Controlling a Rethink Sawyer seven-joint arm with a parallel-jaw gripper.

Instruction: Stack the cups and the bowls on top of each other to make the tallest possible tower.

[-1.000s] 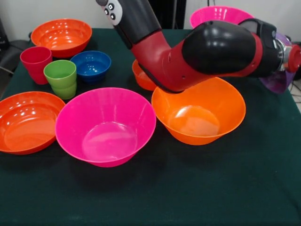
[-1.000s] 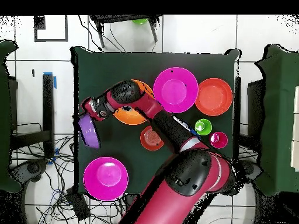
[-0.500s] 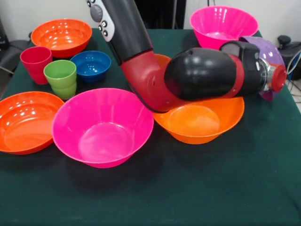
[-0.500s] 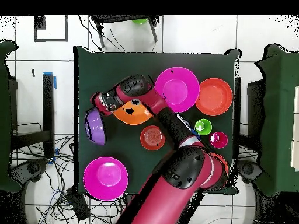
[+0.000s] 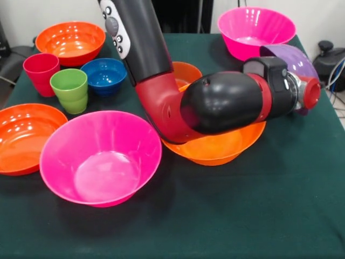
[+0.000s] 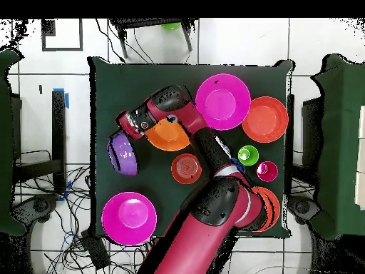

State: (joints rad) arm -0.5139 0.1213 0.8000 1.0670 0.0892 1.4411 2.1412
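**Purple bowl carried at the arm's end, no tower begun**

In the overhead view the purple bowl point(image 6: 122, 153) sits at the table's 9 o'clock, tipped on its side against the end of the arm point(image 6: 175, 118). It looks carried rather than set down. The gripper point(image 6: 128, 137) is between wrist and bowl, closed, pinching the rim.

The tilt suits a grasp by the rim, and probably a trip to the hot pink bowl point(image 6: 128, 217) at 7 o'clock, which stands mouth up and alone. The elbow lies low across the large orange bowl point(image 6: 167, 135), just 10 o'clock of centre.

The other pink bowl point(image 6: 222, 101) is at 1 o'clock, and the green cup point(image 6: 248, 155) and red cup point(image 6: 267, 171) stand near 4 o'clock. Nothing is stacked yet.

Against a second ago, the purple bowl has come a little further in from the table's edge. The arm's sweep has nudged the 1 o'clock pink bowl outward, and the orange bowl has shifted slightly with it
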